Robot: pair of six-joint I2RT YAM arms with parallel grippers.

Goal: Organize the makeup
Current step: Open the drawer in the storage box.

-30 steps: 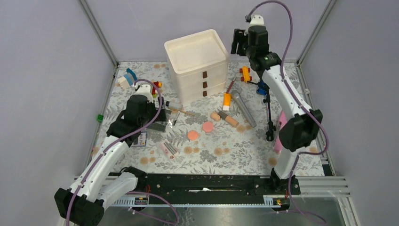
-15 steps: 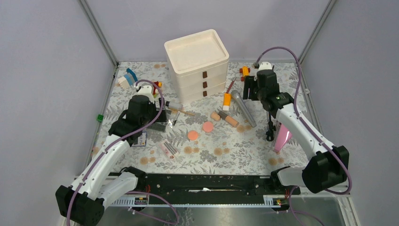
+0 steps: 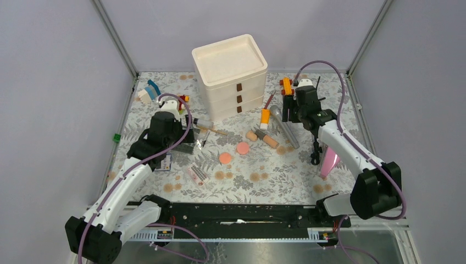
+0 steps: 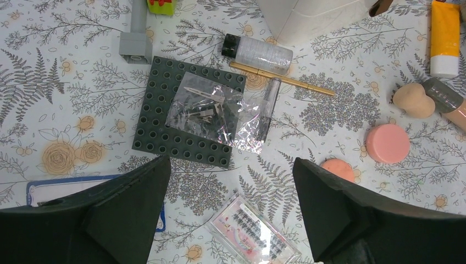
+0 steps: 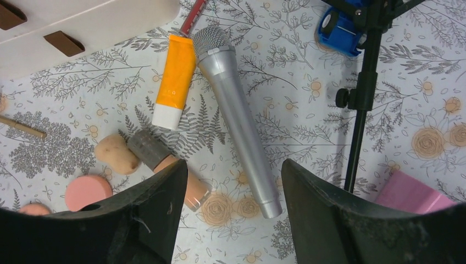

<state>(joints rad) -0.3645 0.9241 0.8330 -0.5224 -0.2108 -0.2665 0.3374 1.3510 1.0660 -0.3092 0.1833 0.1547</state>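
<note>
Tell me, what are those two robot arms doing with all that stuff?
Their job is tidying, but neither holds anything yet. The left claw hangs open above a clear packet on a grey brick plate. The right claw hangs open above the orange tube and a silver microphone. The pink discs lie loose in front of the white drawers.

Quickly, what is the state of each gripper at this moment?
Left gripper: open, holding nothing.
Right gripper: open, holding nothing.
</note>
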